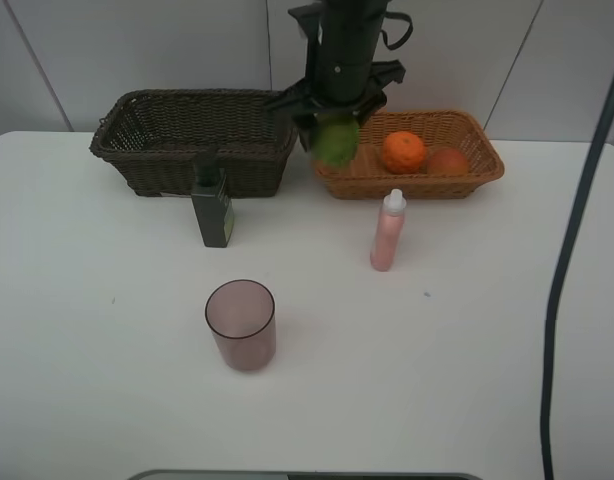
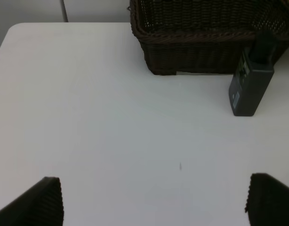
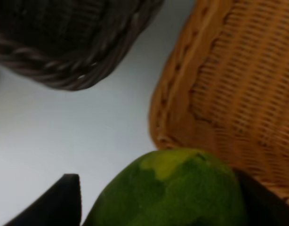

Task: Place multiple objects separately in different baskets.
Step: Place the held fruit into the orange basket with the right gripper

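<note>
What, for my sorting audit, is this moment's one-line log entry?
right jaws: shut on green fruit at tan basket rim; left jaws: open; tan basket: orange, reddish fruit; table: pump bottle, pink bottle, cup

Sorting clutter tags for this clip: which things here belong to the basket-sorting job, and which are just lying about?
Job: green fruit held by the right hand; orange and peach-like fruit in the tan basket; dark basket; pump bottle, pink bottle and mauve cup standing on the table.
Lying about: dark cable at the right of the high view.
</note>
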